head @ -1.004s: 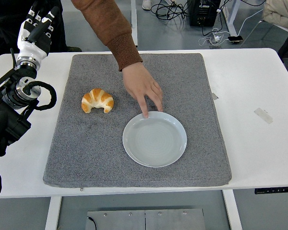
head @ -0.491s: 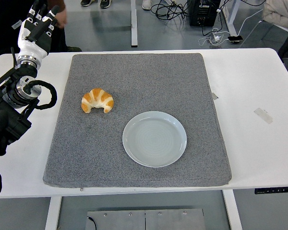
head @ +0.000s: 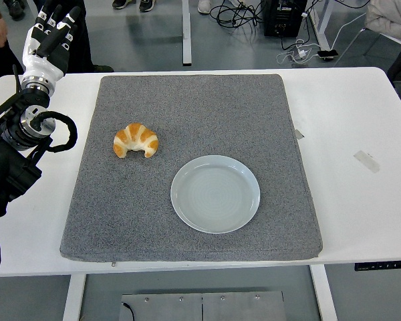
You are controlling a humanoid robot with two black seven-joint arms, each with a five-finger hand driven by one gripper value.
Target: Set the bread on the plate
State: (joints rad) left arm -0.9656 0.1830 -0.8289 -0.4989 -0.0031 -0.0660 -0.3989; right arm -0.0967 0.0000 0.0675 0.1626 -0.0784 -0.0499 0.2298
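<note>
The golden-brown crescent-shaped bread (head: 136, 140) is seen lying right of and nearer than the raised, empty, loosely extended left hand (head: 50, 37), with the pale round plate (head: 215, 194) further right.

Left hand (head: 50, 37) raised at left edge, fingers relaxed

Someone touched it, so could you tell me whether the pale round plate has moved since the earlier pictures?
No. The pale round plate sits unchanged on the grey mat.

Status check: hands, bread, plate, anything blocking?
Left hand raised at far left table edge, fingers open, holding nothing; right arm not in view. Bread on grey mat, left of empty plate. Nothing between them.
</note>
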